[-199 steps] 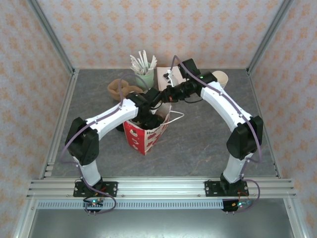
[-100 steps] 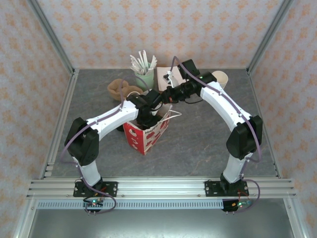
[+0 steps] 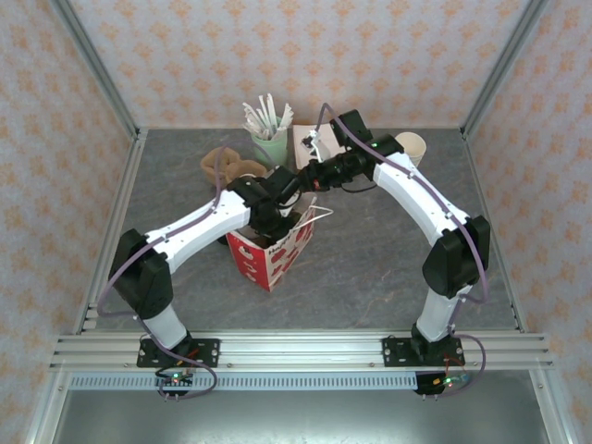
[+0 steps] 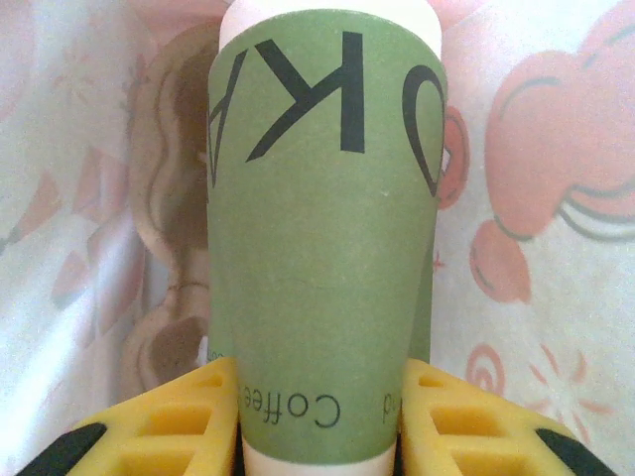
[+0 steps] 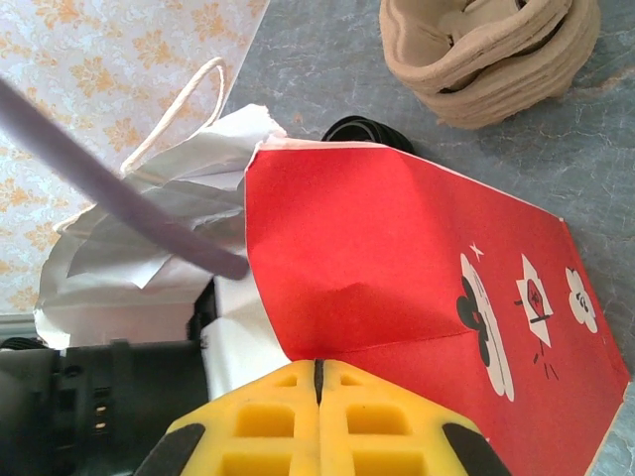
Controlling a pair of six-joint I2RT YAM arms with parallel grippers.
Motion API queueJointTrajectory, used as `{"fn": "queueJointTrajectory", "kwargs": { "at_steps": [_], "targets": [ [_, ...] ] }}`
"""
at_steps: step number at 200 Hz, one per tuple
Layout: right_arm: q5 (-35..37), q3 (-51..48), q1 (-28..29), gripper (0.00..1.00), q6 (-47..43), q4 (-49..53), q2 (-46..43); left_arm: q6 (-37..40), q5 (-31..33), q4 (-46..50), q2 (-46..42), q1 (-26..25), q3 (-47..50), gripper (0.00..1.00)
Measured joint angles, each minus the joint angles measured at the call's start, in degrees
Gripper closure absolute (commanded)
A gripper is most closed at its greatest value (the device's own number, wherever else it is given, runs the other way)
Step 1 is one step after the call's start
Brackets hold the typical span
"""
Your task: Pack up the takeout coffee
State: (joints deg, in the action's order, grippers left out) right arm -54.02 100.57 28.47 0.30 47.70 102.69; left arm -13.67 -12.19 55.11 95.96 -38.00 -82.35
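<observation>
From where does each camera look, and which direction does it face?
Top: above and behind, looking down at the table; both arms show.
Left wrist: inside the bag, facing the coffee cup; yellow fingers beside it.
Right wrist: above the bag, looking down; closed fingers show.
Shared: top and right wrist see the bag.

The takeout coffee (image 4: 322, 268), flanked by the yellow left claw (image 4: 317, 436), has an olive-green side printed with large black letters and a small black "Coffee", with white paper at both ends. Behind it, the bag (image 4: 556, 198) is white inside, with pink shapes showing through. Straight ahead of the yellow right claw (image 5: 317, 397), the bag's outer panel is bright red with small white-and-black drawings, and its cord handle (image 5: 179, 109) is white. Beyond that claw the tabletop (image 5: 327, 59) is mottled grey and a pulp tray (image 5: 486, 50) is tan-brown.
</observation>
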Motion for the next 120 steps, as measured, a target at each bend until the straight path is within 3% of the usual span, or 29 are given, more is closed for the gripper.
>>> {"fn": "queueJointTrajectory", "kwargs": {
  "at_steps": [59, 120],
  "targets": [
    [-0.2, -0.02, -0.02, 0.95, 1.09, -1.68, -0.35, -1.01, 0.42, 4.46, -2.84, 0.0, -2.32, 0.86],
    [-0.2, -1.57, -0.02, 0.95, 1.62, -2.38, -0.87, -1.46, 0.85, 6.45, -6.99, 0.02, -4.5, 0.87]
  ]
}}
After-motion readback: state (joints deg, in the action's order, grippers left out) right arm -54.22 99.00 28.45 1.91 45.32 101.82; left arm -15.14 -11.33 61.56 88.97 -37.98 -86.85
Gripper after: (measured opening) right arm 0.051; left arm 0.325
